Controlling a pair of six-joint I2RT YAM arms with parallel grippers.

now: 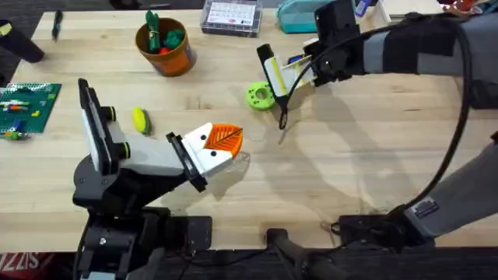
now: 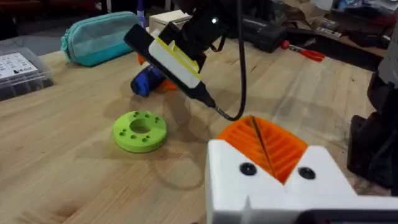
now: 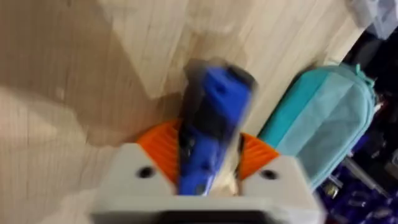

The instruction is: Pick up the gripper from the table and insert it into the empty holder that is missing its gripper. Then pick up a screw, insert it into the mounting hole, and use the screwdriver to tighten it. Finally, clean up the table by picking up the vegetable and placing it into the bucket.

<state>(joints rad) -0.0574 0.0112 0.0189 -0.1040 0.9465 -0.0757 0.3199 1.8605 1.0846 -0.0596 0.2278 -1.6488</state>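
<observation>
Two ribbed orange pads point(image 3: 163, 144), blue cylindrical screwdriver point(image 3: 210, 124)

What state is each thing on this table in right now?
Left hand: shut, empty.
Right hand: shut on the screwdriver.
Screwdriver: held by the right hand.
Vegetable: lying loose on the table.
Bucket: upright, toy pieces inside.
Green disc: lying flat on the table.
</observation>
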